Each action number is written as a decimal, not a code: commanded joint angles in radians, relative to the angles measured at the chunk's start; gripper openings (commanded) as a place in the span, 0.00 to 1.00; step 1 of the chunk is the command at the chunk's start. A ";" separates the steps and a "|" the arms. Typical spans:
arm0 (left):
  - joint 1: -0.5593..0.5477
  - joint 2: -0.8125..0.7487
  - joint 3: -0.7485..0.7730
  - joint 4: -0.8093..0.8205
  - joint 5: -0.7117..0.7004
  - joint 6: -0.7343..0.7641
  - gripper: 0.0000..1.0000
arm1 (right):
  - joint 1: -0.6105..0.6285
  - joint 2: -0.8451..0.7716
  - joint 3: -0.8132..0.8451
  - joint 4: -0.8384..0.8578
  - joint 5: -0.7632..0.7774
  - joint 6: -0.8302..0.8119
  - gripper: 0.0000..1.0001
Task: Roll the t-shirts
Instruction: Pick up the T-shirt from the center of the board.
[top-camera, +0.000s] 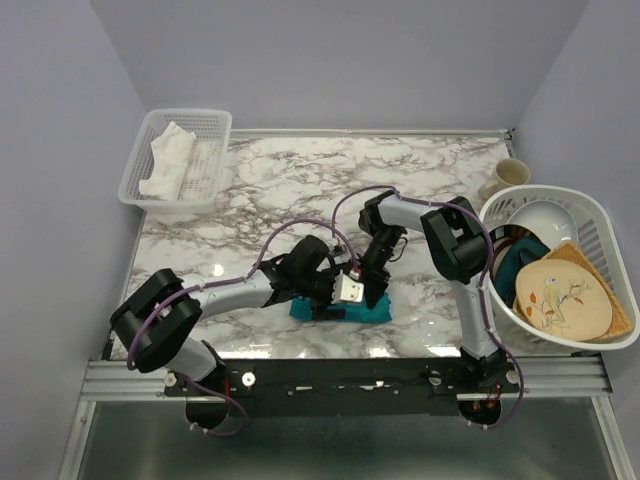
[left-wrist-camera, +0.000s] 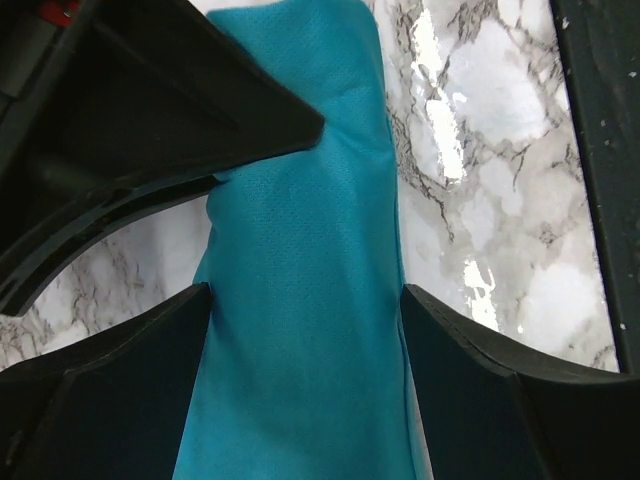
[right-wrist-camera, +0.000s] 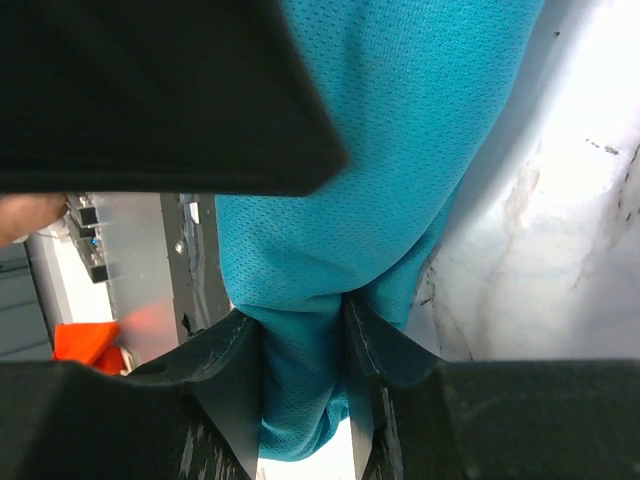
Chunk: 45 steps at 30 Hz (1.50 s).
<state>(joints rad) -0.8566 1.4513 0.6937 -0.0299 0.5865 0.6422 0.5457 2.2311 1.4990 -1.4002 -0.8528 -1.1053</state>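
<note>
The teal-blue t-shirt (top-camera: 372, 313) lies as a narrow rolled bundle on the marble table, close to the front edge, and both arms meet over it. My left gripper (top-camera: 338, 296) is open. In the left wrist view its two fingers straddle the t-shirt (left-wrist-camera: 300, 200) on either side without squeezing it, and the left gripper (left-wrist-camera: 305, 330) sits low over the cloth. My right gripper (top-camera: 375, 290) is at the bundle's right end. In the right wrist view the right gripper (right-wrist-camera: 305, 340) is shut on a bunched fold of the t-shirt (right-wrist-camera: 380, 150).
A white mesh tray (top-camera: 215, 150) holding a white cloth (top-camera: 168, 160) sits at the back left. A white basket (top-camera: 600, 215) with plates and a bowl stands at the right edge, with a cream mug (top-camera: 505, 178) behind it. The table's front rail runs just below the shirt.
</note>
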 joint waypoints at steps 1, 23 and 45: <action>-0.021 0.073 0.055 -0.028 0.001 0.045 0.86 | -0.001 0.050 0.004 0.000 0.074 -0.001 0.41; -0.111 0.224 0.095 -0.162 -0.113 0.273 0.51 | -0.001 0.047 0.004 -0.006 0.066 -0.016 0.45; 0.210 0.216 0.640 -0.585 0.004 -0.032 0.03 | -0.328 -0.362 0.511 0.026 0.194 0.404 1.00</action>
<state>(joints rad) -0.7872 1.6726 1.1252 -0.4545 0.5484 0.7383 0.2005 2.0171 2.1059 -1.3216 -0.7666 -0.8433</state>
